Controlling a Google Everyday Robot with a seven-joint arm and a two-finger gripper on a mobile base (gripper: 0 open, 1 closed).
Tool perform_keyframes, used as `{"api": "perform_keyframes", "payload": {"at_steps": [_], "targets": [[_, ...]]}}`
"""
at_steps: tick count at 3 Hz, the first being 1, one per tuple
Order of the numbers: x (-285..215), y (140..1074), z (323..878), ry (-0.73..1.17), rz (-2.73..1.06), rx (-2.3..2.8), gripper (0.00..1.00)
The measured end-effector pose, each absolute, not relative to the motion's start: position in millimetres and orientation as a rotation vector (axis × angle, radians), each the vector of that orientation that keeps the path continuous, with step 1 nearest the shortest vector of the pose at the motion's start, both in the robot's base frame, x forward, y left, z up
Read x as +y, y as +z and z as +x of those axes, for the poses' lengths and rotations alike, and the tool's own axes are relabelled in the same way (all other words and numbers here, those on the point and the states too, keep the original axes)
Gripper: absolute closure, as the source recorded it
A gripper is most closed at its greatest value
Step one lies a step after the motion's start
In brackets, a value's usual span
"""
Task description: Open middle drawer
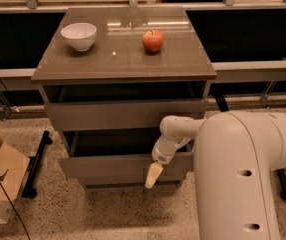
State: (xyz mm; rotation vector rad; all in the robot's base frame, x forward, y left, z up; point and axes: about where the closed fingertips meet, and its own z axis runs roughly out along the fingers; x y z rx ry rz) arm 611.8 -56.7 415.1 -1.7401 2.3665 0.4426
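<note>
The single camera looks down from high in front of the glossy grey-brown cabinet (123, 59), quite near, facing its front. The thick white robot arm (238, 174) fills the lower right foreground, with the gripper (153, 175) at low centre

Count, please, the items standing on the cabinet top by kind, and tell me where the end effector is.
On the cabinet top:
White bowl: 1
Red apple: 1
Total: 2
The end effector hangs low in front of the face of the open middle drawer, towards its right end.
</note>
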Motion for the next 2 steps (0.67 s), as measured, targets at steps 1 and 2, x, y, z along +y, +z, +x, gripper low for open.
{"api": "perform_keyframes", "payload": {"at_steps": [1,2], "targets": [[-56,409,592,0.491,-1.847,2.366,0.00],[-57,410,580,0.521,-1.892,2.362,0.23]]}}
